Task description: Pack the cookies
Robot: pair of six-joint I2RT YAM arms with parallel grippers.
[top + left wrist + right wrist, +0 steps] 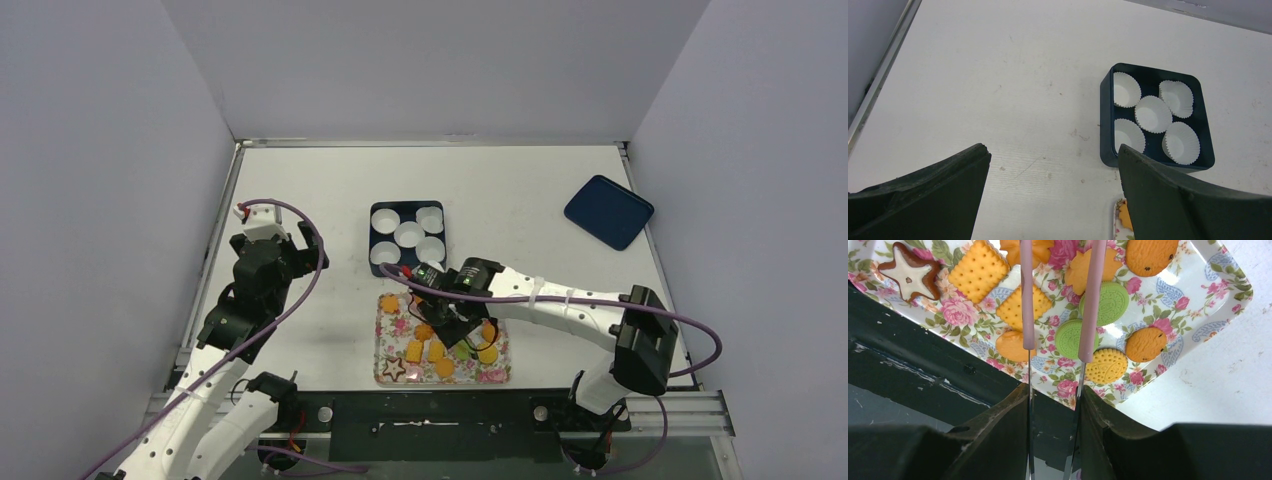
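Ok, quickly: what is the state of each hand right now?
Left hand: open, holding nothing.
Right hand: closed on the pink-tipped tweezers.

Lab test cell — grey partition walls (420,60), white table (300,200).

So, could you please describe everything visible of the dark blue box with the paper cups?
The dark blue box is square with rounded corners and low walls, seemingly smooth plastic. It lies flat and lidless on the white table, just beyond the floral tray. Five empty white fluted paper cups sit inside: four in the corners, one central. Nothing is seen gripping it.
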